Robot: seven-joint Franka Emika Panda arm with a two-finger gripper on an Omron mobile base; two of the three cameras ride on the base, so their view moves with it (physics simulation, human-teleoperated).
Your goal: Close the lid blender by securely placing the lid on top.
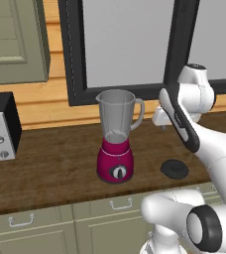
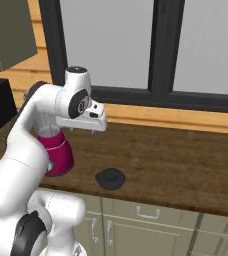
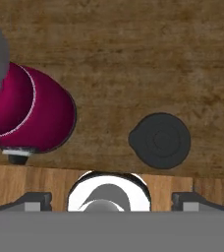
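Fingertips point(image 3: 35, 199) spread wide apart, gripping nothing, hovering high over the wooden counter point(image 3: 133, 59), with the black lid point(image 3: 159, 141) lying flat below and between them, nearer the right-hand tip, and the magenta-based blender point(image 3: 30, 115), jar uncovered, off beyond the left-hand tip.

A dark wooden bench point(image 1: 50, 163) is running across the scene, sitting on pale green cabinet drawers point(image 1: 35, 221) with metal handles. At its far left, a black-and-silver boxy appliance point(image 1: 0, 126) with knobs is standing against the plank wall. A large dark-framed window point(image 1: 127, 44) is filling the wall behind, with a green wall cabinet point(image 1: 16, 39) hanging left of it.
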